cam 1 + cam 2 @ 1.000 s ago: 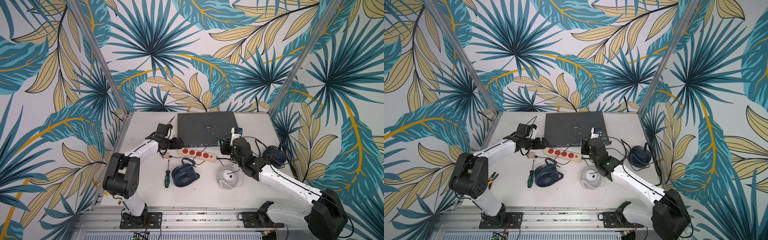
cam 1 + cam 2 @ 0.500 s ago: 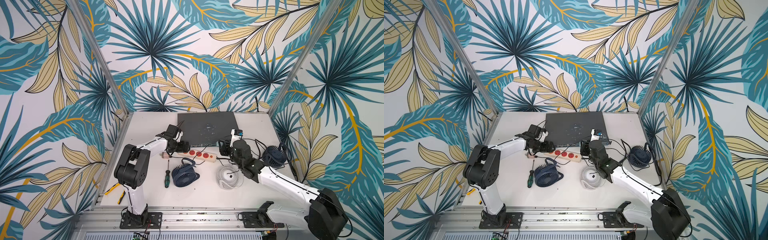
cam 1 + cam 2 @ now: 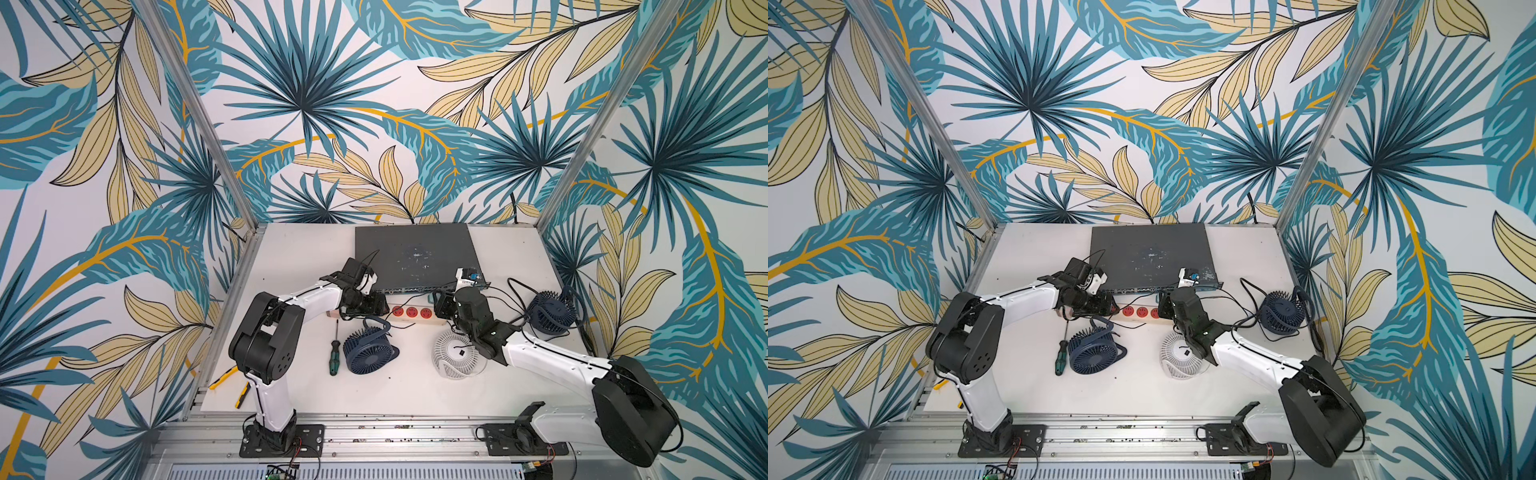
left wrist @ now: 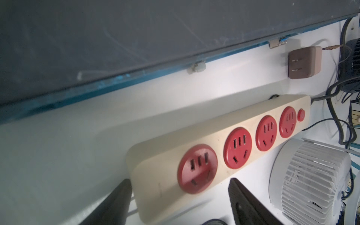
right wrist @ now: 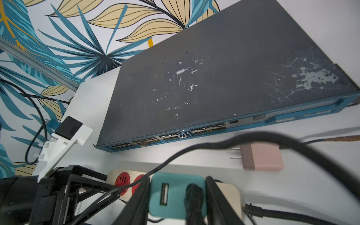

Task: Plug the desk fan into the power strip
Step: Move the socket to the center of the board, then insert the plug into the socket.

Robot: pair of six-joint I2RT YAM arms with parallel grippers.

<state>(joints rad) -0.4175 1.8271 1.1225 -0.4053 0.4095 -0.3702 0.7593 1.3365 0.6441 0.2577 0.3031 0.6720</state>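
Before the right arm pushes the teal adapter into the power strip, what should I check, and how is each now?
1. Teal adapter gripped by right gripper: ok.
2. Power strip clamped: not ok; left gripper open, jaws either side of its end.
3. Sockets free: ok, all four empty in the left wrist view.
4. Prongs lined up with a socket: cannot tell, hidden under the adapter.
5. Black cable clear of the strip: cannot tell.

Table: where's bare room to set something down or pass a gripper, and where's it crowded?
Bare: the front of the table, nearer than the centre navy fan and white fan; both back corners beside the network switch. Crowded: the power strip, with the left gripper at one end, the right gripper clamping a teal plug at the other, cords between.
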